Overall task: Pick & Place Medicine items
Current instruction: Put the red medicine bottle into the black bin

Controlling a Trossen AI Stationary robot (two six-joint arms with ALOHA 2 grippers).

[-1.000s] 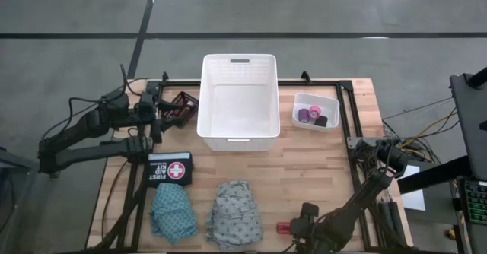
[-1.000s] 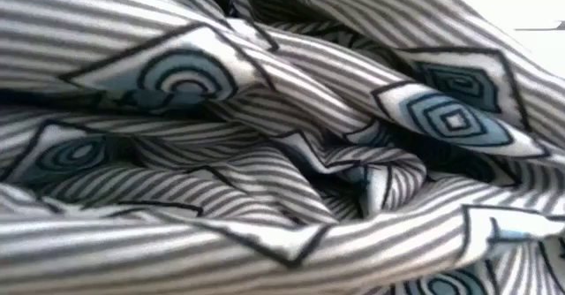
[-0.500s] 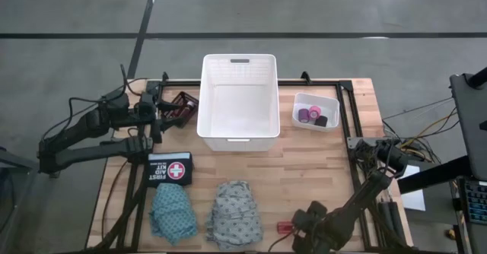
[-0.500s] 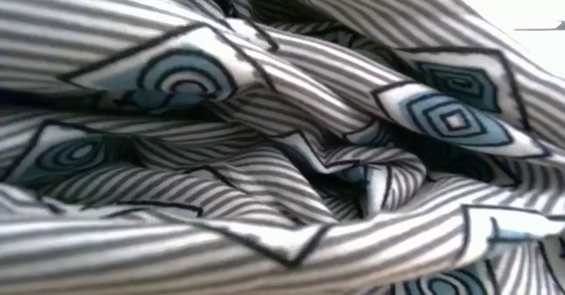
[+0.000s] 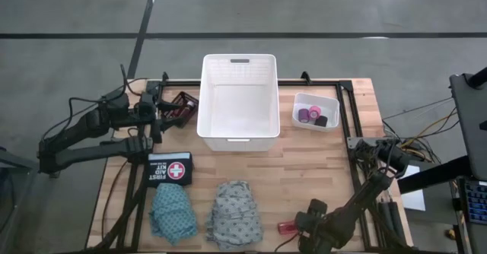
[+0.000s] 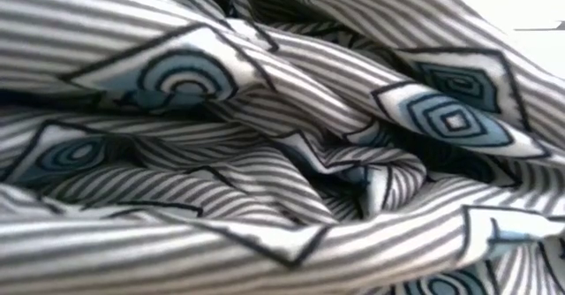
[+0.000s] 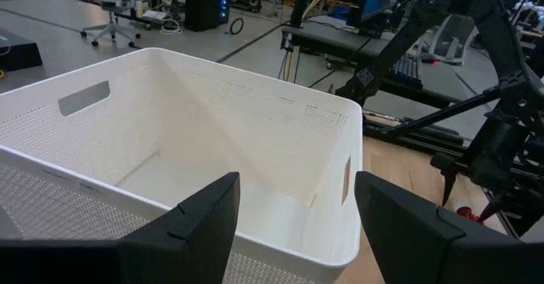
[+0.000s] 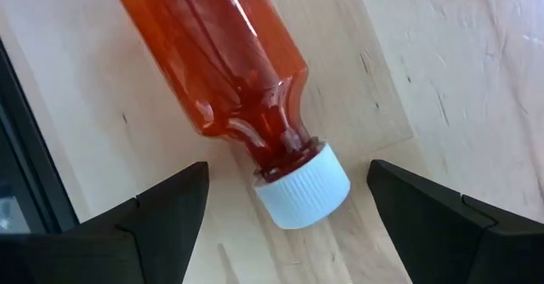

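The right gripper (image 8: 285, 201) hangs with fingers wide either side of a red bottle (image 8: 223, 71) lying on the table (image 5: 319, 155) at five o'clock; the left gripper (image 7: 293, 220), also spread, faces the empty white basket (image 5: 237, 102). At two o'clock a small tub (image 5: 315, 111) holds the rolls (image 5: 313, 117). The low view shows only the grey cloth (image 6: 282, 136).

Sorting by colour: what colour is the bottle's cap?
White, on the red bottle; cap shows best in the right wrist view.

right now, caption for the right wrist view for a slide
Open right gripper poised over a red bottle lying on the wooden table.
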